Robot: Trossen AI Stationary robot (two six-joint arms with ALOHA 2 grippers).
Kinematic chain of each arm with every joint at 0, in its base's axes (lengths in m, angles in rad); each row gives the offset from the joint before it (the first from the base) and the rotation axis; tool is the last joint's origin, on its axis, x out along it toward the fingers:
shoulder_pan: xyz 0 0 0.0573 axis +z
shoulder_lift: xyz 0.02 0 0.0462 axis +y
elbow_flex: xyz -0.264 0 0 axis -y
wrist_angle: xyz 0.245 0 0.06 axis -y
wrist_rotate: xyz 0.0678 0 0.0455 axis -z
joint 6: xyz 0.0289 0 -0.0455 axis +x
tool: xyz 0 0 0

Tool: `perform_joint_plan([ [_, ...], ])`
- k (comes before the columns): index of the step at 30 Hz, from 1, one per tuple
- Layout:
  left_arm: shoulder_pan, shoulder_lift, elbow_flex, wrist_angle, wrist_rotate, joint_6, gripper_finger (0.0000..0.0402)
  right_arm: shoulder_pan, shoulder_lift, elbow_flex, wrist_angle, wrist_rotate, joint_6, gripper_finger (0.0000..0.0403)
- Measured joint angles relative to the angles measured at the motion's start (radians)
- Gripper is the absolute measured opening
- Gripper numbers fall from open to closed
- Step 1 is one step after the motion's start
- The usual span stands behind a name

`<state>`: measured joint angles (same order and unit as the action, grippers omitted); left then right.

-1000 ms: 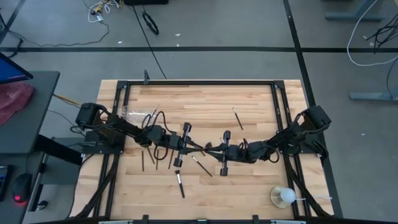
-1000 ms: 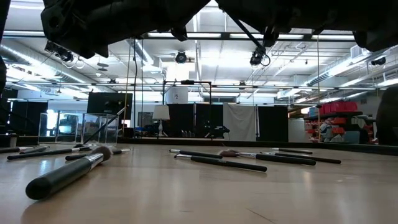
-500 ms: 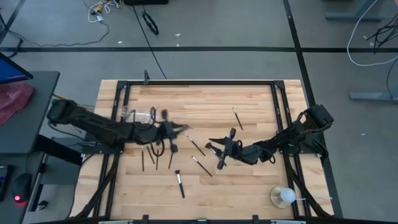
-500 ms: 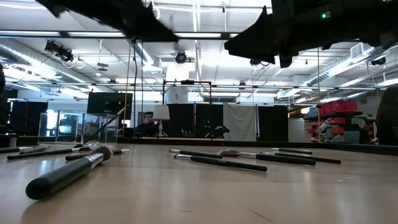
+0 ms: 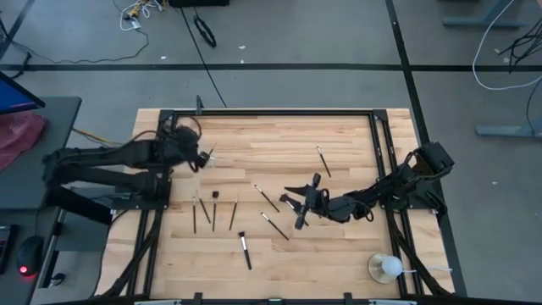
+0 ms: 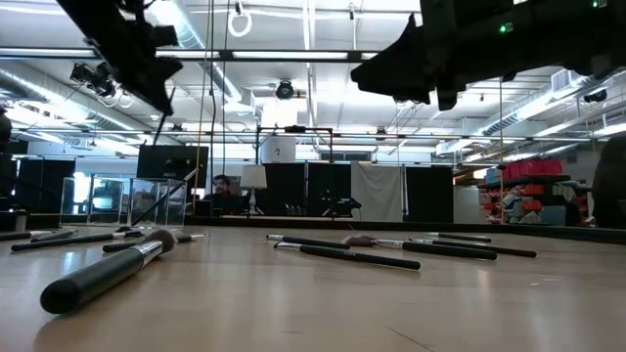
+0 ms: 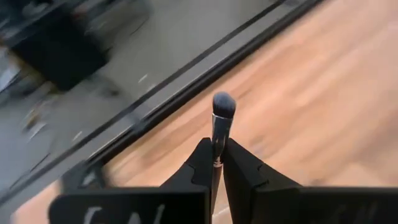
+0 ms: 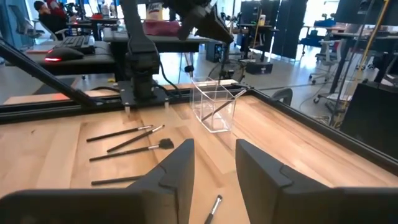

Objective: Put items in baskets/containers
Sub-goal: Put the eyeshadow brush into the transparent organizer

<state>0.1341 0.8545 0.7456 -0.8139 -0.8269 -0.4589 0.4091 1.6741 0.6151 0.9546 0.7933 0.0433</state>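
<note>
left gripper [image 5: 206,156] is at the far-left of the table [image 5: 279,135], pinched tight on a makeup brush [image 7: 221,118]; the left wrist view shows the silver ferrule and dark bristle head poking out past the fingertips [image 7: 202,155]. that gripper is over the clear brush holder [image 8: 214,104], which the high view mostly hides under the arm; the right wrist view shows it plainly, with one brush leaning inside. loose brushes [image 5: 213,209] lie left of centre, another brush [image 5: 323,160] is far right of centre, and the white round object [image 5: 389,267] sits near-right. right gripper [image 5: 288,199] hangs mid-table, fingers [image 8: 177,171] parted with nothing between them. no readable brand or label on anything; only partial pale marks on the left wrist housing. the low view shows a person [image 6: 222,186] seated far behind the table.
</note>
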Motion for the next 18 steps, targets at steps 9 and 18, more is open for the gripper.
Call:
perform_joint_plan([
  [9,0.188,0.027,0.0,-0.052,0.115,-0.005,0.0025,0.0,0.0,-0.001,-0.01,-0.015,0.001,0.012],
  [18,0.22,0.078,0.0,-0.059,0.202,-0.046,0.0027,0.0,0.0,-0.001,-0.014,-0.027,0.001,0.012],
])
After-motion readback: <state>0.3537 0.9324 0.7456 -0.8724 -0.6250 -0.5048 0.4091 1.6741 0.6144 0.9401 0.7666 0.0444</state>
